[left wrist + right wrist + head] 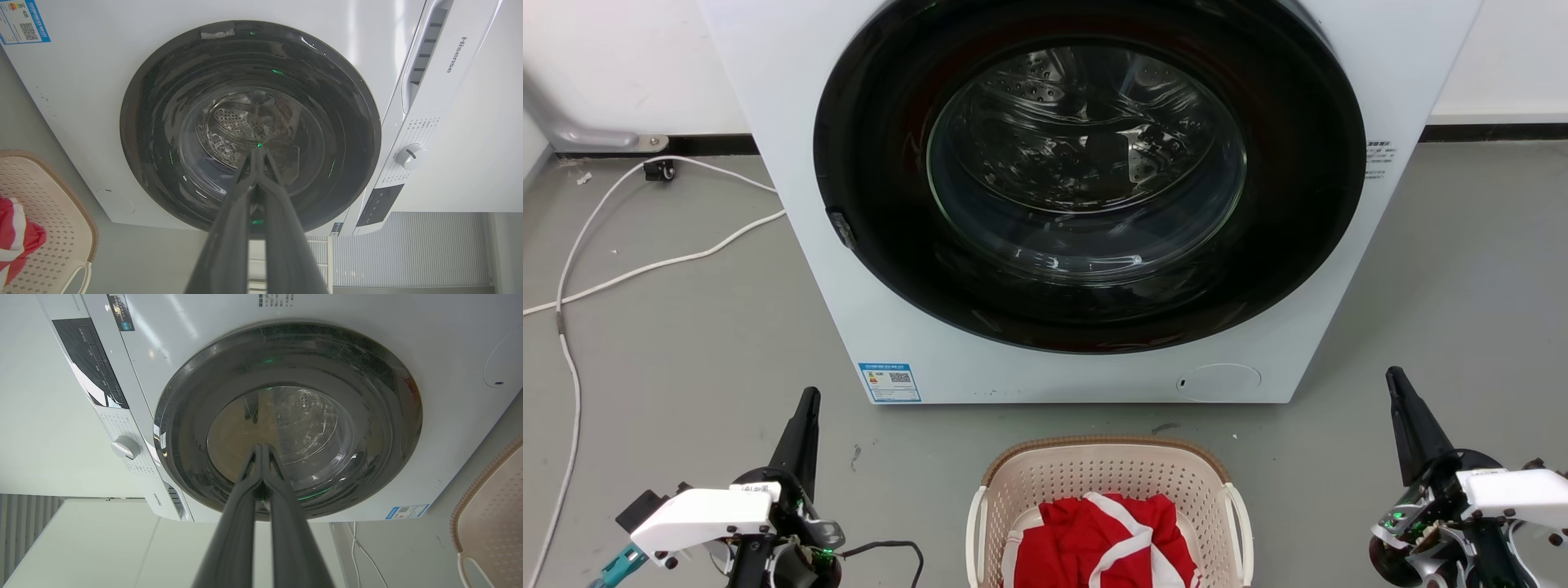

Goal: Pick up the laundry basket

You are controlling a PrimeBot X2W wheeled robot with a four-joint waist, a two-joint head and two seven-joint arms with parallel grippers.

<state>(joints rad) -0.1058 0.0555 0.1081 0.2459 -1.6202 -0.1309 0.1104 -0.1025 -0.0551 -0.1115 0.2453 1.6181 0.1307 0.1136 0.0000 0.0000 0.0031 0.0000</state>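
Observation:
The laundry basket (1045,478), cream with perforated walls, a brown rim and white side handles, stands on the floor at the bottom centre, in front of the washing machine. Red and white cloth (1107,539) lies inside it. My left gripper (809,396) is shut and empty, well to the basket's left, fingers pointing up the view. Well to the basket's right, my right gripper (1395,376) is also shut and empty. A piece of the basket (53,212) appears at the left wrist view's lower left, beside my shut left gripper (258,152). The basket's rim (474,490) edges the right wrist view, beside my right gripper (261,448).
A white front-loading washing machine (849,269) with a closed dark round door (1086,171) stands right behind the basket. White cables (645,265) trail across the grey floor at the left. A grey ribbed wall panel (408,249) stands beyond the machine.

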